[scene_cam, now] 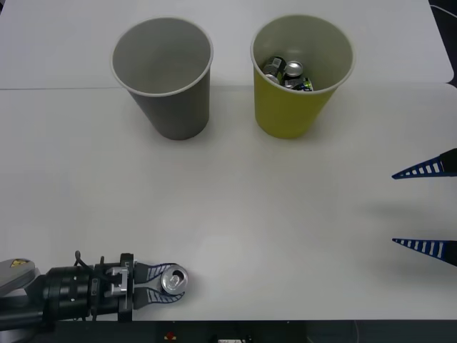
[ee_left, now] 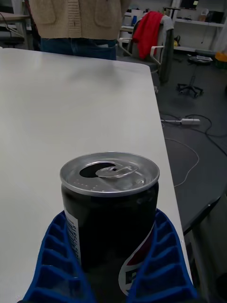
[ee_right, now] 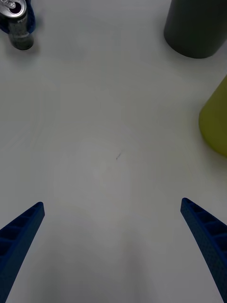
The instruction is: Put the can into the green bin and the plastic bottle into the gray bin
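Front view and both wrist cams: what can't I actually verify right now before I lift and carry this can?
- Gray bin: its floor is hidden by its own near wall in the front view.
- Green bin: cans lie inside; their count is hidden by the wall.
- Can: the label is partly covered by the left gripper fingers.
- Right gripper: cut off by the frame edge, fingers spread apart.

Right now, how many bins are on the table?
2: the gray bin stands at the far left and the green bin beside it on the right, apart.
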